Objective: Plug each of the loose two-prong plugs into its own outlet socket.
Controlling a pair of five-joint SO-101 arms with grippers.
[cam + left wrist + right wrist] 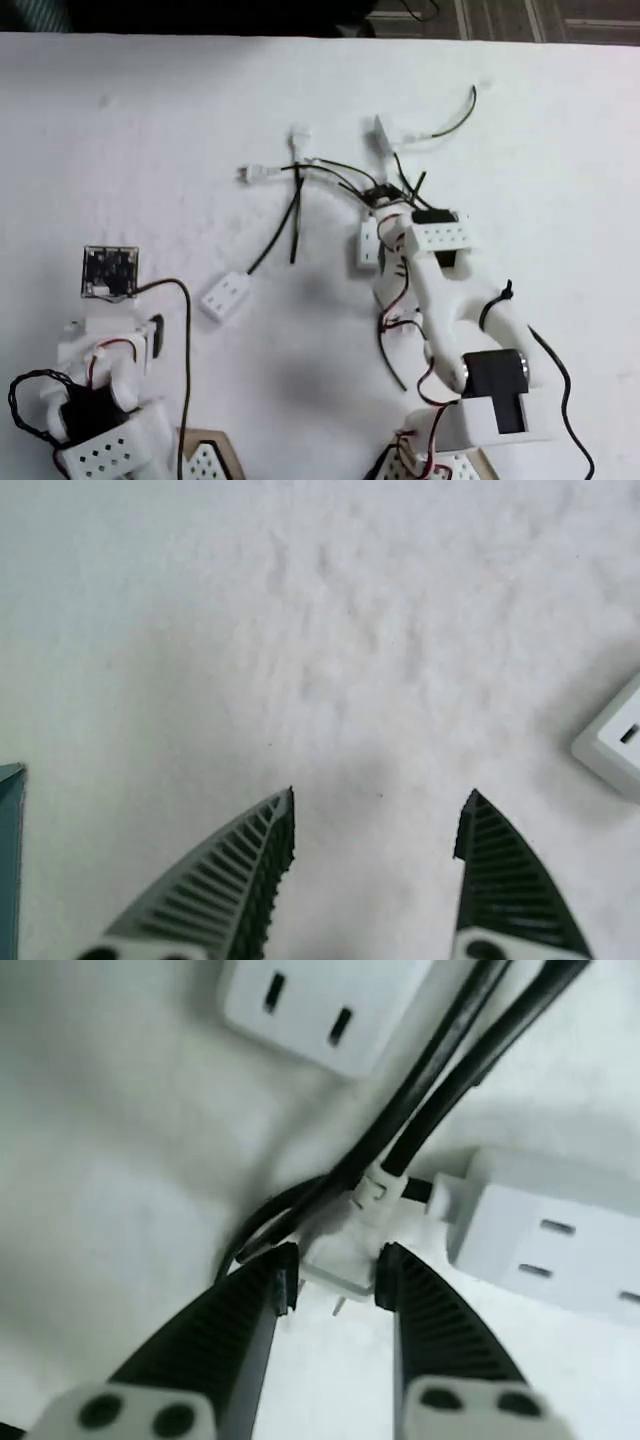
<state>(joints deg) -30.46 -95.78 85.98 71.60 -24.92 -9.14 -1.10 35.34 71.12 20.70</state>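
Pinches in the right claw (338, 1275) a small white plug (335, 1248) by its sides, probably light, hard, slippery, with stiff black cords (450, 1060) just beyond; left claw (379, 800) open.

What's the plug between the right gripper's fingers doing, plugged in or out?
Out: the plug is held in the right gripper, a bare prong showing, apart from the outlet socket beside it.

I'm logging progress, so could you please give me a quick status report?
Left claw open over bare table. Right claw shut on white two-prong plug, unplugged beside outlet block. Black cables crowd the plug.
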